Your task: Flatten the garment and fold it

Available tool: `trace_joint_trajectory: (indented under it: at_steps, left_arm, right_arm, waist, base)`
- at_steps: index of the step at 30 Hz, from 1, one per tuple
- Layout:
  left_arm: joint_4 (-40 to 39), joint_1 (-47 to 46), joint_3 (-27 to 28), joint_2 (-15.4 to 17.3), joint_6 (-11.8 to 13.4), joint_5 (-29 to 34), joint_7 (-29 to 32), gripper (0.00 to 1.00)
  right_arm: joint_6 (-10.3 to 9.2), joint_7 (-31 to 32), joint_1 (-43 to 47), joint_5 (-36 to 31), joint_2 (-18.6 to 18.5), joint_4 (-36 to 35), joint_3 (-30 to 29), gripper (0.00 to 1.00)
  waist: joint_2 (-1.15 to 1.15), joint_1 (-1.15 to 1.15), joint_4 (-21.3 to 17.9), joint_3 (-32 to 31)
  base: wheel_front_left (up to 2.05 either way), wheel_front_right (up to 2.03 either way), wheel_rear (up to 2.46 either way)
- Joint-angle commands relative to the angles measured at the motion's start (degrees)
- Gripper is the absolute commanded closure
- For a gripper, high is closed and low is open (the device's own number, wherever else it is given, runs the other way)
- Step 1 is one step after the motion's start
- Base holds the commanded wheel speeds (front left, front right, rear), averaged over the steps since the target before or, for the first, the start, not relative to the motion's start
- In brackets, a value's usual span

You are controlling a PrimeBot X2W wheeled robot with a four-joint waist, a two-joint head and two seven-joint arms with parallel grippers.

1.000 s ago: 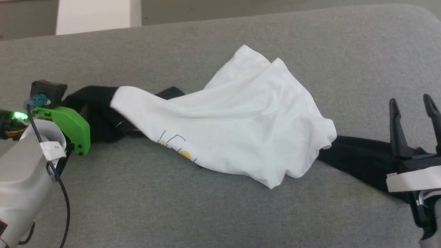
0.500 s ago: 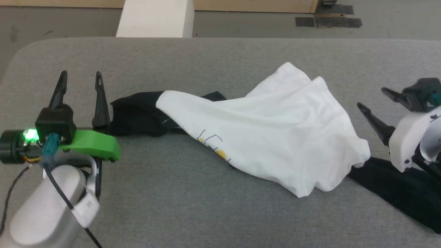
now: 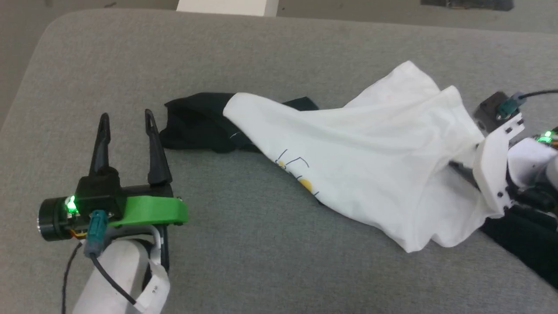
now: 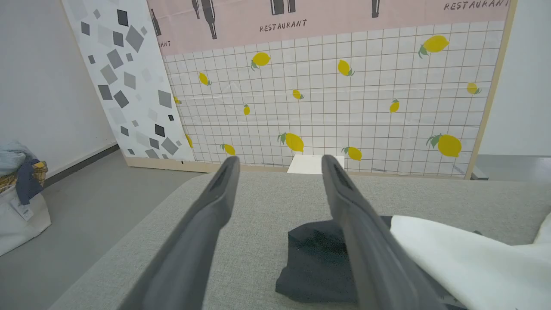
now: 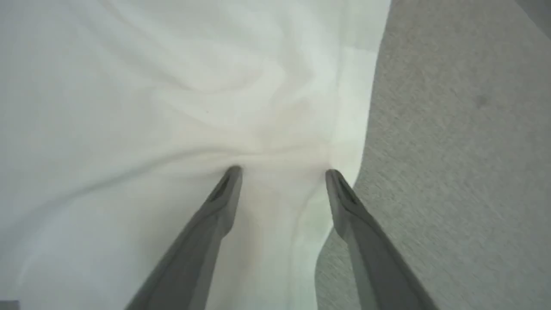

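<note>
- Head view: the garment [image 3: 375, 161] lies bunched on the grey pad [image 3: 261, 270]. The right arm's white mount [image 3: 495, 170] is now over the garment's right edge; half a second back it stood clear.
- Left wrist view: left gripper [image 4: 280, 158] open and empty, just beside the garment's black sleeve [image 4: 318, 262].
- Right wrist view: right gripper [image 5: 283, 170] spread, tips still above the garment's white cloth, not closed. You look set to pinch and pull it flat.

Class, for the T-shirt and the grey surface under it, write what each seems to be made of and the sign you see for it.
T-shirt: thin, soft cloth, probably a cotton knit, matt; it drapes in loose folds and creases. Grey surface: upholstery-like fabric, matt, with a fine flecked weave and a rounded corner that looks padded.
</note>
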Motion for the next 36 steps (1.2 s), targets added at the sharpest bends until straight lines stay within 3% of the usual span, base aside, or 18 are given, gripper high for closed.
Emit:
trace_joint_trajectory:
  at_steps: [1, 5, 6, 7, 8, 15, 21, 30, 36]
  left_arm:
    - [0.3, 0.9, 1.0, -1.3, -1.0, 1.2, -0.2, 0.00]
    - [1.5, 0.8, 4.0, -4.1, -4.3, 3.4, -0.2, 0.00]
    - [1.7, 0.8, 4.8, -4.8, -4.9, 4.2, -0.2, 0.00]
    - [2.0, 0.7, 5.4, -5.1, -5.6, 4.7, -0.2, 0.00]
    - [2.5, 0.6, 6.1, -5.5, -6.5, 5.1, -0.2, 0.00]
    - [3.2, 2.1, 8.9, -8.1, -9.6, 8.4, -0.2, 0.00]
    - [2.5, 1.6, 9.2, -10.2, -12.2, 10.1, -0.2, 0.00]
    - [0.3, -1.3, 8.5, -13.0, -13.3, 11.0, -0.2, 0.00]
    - [0.3, -1.5, 8.7, -13.5, -13.1, 11.3, -0.2, 0.00]
  right_arm:
    - [-0.08, -0.1, -0.1, 0.8, 0.6, 1.5, 1.9, 0.00]
    - [-0.08, 1.3, 0.2, 3.1, -0.1, 4.0, 8.0, 0.00]
    - [-0.08, 1.0, -0.1, 4.0, -0.4, 4.1, 9.1, 0.30]
    - [-0.08, -0.1, -0.6, 4.4, -0.7, 4.1, 9.7, 0.95]
    - [-0.08, -1.7, -1.4, 4.5, -1.2, 4.0, 10.4, 1.00]
    - [-0.08, -11.8, -9.9, 6.7, -4.0, 2.9, 9.2, 1.00]
    - [-0.08, -16.0, -19.5, 3.2, -6.4, 4.7, 7.4, 1.00]
    - [-0.08, -13.4, -24.2, -5.6, -1.2, 24.2, 7.2, 1.00]
    - [-0.08, -14.1, -18.5, -3.0, 2.3, 32.5, 6.0, 1.00]
  waist:
    - [0.00, 0.00, 2.3, 2.3]
    - [0.00, 0.00, 2.9, 2.9]
    - [0.00, 0.00, 2.9, 2.7]
    - [0.00, 0.00, 2.9, 2.5]
    - [0.00, 0.00, 2.9, 2.1]
    - [0.00, 0.00, 2.7, -0.9]
    - [0.00, 0.00, 4.6, 0.8]
    - [0.00, 0.00, 8.4, 8.2]
    - [0.00, 0.00, 8.5, 8.9]
  base:
    - [0.00, 0.00, 0.00]
    - [0.00, 0.00, 0.00]
    - [0.00, 0.00, 0.00]
    - [0.00, 0.00, 0.00]
    - [0.00, 0.00, 0.00]
    - [0.00, 0.00, 0.00]
    - [0.00, 0.00, 0.00]
    - [0.00, 0.00, 0.00]
    - [0.00, 0.00, 0.00]
